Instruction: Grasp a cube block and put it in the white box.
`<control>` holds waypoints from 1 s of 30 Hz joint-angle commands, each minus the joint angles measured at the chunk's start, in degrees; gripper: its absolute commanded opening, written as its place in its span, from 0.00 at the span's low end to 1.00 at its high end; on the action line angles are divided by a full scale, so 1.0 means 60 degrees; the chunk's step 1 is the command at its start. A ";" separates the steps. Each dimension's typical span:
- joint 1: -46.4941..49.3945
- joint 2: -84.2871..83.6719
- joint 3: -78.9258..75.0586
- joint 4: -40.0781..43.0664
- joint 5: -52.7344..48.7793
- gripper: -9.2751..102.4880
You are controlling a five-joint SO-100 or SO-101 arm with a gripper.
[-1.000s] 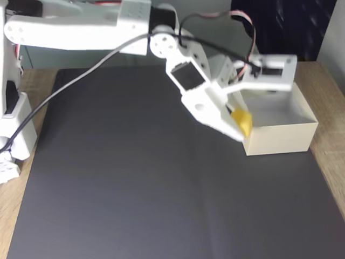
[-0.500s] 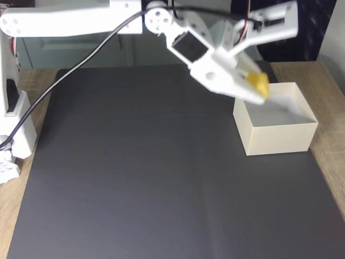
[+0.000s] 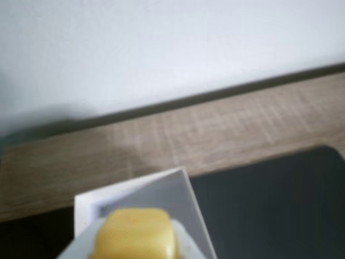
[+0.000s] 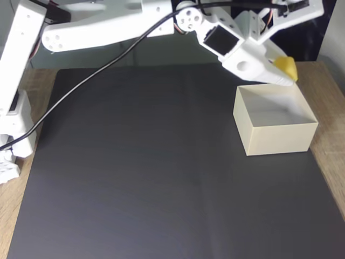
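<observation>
In the fixed view my white gripper (image 4: pixel 287 74) is shut on the yellow cube block (image 4: pixel 285 67) and holds it in the air. The cube hangs over the far right rim of the white box (image 4: pixel 277 138), clear of its walls. The box stands open-topped at the right edge of the black mat, and its pale inside shows nothing in it. The wrist view has the same cube (image 3: pixel 136 235) at its bottom edge, pressed against a white finger (image 3: pixel 156 195).
A black mat (image 4: pixel 135 172) covers most of the wooden table (image 4: pixel 329 156). The arm's base (image 4: pixel 13 129) stands at the left edge, with a black cable (image 4: pixel 81 81) sagging from the arm. In the wrist view a pale wall (image 3: pixel 172 48) rises behind the table.
The arm has lifted and swung right and away. The cube went from beside the box's near left corner up to above its far right rim, still held.
</observation>
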 commanded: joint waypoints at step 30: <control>-0.0571 -0.2593 -0.3120 0.0264 -0.0146 0.29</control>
